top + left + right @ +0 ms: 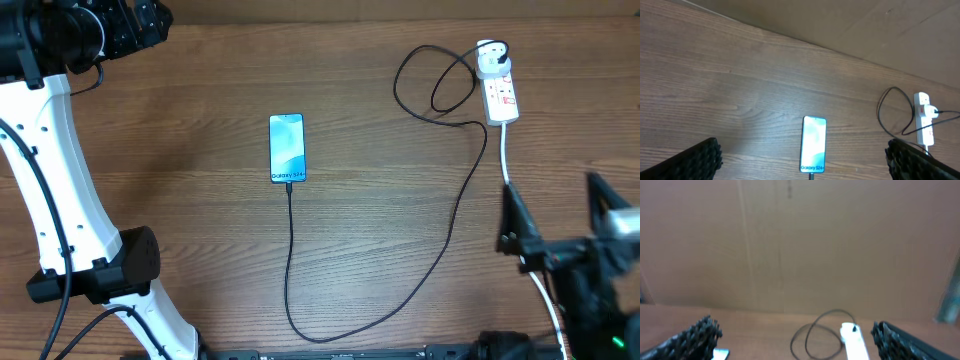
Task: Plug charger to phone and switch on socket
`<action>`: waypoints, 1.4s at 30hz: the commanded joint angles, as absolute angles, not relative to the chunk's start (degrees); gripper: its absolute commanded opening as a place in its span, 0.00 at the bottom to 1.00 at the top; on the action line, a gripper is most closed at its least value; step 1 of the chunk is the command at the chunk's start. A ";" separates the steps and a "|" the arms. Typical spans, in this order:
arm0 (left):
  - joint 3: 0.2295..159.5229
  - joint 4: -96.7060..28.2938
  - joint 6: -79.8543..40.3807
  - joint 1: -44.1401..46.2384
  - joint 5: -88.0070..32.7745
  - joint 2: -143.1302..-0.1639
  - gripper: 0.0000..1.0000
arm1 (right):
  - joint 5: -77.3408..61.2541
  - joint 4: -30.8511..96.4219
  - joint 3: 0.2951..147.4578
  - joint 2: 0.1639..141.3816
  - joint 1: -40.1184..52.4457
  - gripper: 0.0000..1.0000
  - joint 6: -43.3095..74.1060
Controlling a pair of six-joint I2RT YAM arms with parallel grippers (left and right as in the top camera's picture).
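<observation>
Both grippers spread apart, holding nothing, charger [440, 240] plugged into phone [287, 148] and socket [499, 93]

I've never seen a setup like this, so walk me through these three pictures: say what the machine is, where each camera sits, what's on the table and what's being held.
It is a robot with two arms at a wooden table. One picture looks down from above; the other two come from cameras on each wrist, with that arm's own black fingers at the edges. On the table lie a phone, a thin black charger cable running to the phone's lower end, and a white socket strip where the cable's plug sits. The left gripper and right gripper are both open and hold nothing.
</observation>
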State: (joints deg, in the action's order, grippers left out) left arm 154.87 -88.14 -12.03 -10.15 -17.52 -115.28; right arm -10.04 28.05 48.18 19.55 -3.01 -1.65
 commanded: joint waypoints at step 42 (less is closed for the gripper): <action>155.02 -88.07 -12.25 -9.96 -17.41 -115.09 1.00 | -3.05 4.45 0.45 0.16 4.49 1.00 -1.34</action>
State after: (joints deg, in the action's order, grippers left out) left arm 154.87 -88.14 -12.05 -10.15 -17.52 -115.28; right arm -2.76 4.73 1.06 0.84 4.16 -1.65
